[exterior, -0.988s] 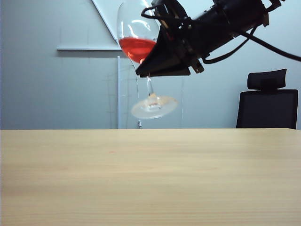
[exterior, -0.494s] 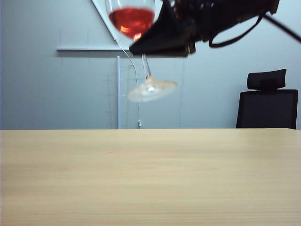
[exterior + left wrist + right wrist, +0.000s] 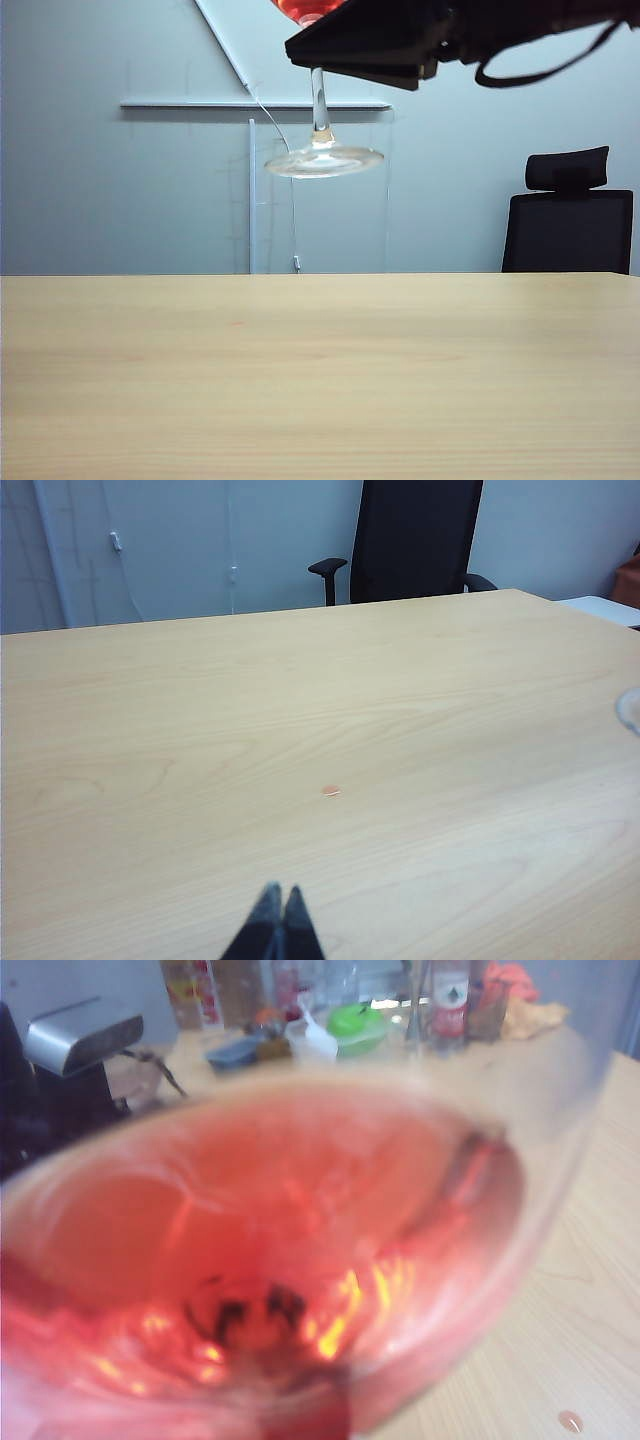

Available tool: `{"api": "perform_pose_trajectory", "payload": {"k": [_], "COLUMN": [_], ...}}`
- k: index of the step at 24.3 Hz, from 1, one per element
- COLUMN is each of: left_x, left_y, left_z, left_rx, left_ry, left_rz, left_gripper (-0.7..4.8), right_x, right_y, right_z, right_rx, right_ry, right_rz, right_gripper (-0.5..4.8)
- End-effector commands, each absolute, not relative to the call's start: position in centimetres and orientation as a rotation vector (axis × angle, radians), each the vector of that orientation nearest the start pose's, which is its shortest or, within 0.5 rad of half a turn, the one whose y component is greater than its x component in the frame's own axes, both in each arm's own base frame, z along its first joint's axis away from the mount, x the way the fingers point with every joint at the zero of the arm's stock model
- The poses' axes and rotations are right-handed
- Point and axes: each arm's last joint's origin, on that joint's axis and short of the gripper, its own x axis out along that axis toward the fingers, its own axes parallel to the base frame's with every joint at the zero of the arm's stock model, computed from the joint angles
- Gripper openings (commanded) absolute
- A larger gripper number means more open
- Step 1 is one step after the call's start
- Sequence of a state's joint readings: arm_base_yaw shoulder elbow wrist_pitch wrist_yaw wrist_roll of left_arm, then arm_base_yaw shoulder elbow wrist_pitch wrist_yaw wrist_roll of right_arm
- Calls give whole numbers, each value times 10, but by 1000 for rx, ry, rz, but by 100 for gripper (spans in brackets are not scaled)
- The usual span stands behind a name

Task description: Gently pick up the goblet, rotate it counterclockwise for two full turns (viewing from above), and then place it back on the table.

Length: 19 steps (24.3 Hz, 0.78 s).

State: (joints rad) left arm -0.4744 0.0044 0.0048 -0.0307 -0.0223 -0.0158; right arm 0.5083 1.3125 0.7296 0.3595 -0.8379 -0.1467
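Observation:
The goblet hangs high above the table [image 3: 320, 380], roughly upright. Its round foot [image 3: 323, 160] and thin stem [image 3: 320, 100] show in the exterior view, while the bowl runs off the top with only a sliver of red liquid [image 3: 305, 10] left. My right gripper [image 3: 365, 45] is shut on the goblet at the top of the stem. The right wrist view is filled by the goblet's bowl [image 3: 270, 1260] of red liquid, which hides the fingers. My left gripper [image 3: 281, 895] is shut and holds nothing, low over the table [image 3: 300, 700], far from the glass.
A small reddish spot [image 3: 331, 790] marks the tabletop. A black office chair [image 3: 570, 215] stands behind the table at the right. Beyond the glass in the right wrist view are a grey machine [image 3: 75, 1035], a green bowl [image 3: 357, 1025] and bottles.
My right gripper has lifted the goblet higher. The glass has gone from tilted to nearly upright, and its bowl has passed out of the top of the exterior view.

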Motion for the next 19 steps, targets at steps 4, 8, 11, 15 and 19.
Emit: {"api": "perform_pose_trajectory", "payload": {"k": [4, 8, 11, 15, 19], "left_x": [87, 87, 87, 87, 87], "left_y": [-44, -44, -44, -44, -44], "left_z": [164, 164, 164, 164, 164], "left_rx": [-10, -10, -10, -10, -10], "left_ry": [21, 21, 21, 21, 21], "left_rz": [-451, -451, -451, -451, -451], "left_gripper": [-5, -5, -5, -5, -5], "right_x": [215, 213, 220, 236, 256], "right_y": [140, 131, 132, 139, 152], "right_z": [239, 226, 218, 194, 178], "right_rx": [60, 108, 129, 221, 216], "right_ry": [-75, -109, -102, -62, 1], "right_rz": [1148, 891, 801, 739, 786], "right_gripper": [-7, -7, -7, -7, -7]}}
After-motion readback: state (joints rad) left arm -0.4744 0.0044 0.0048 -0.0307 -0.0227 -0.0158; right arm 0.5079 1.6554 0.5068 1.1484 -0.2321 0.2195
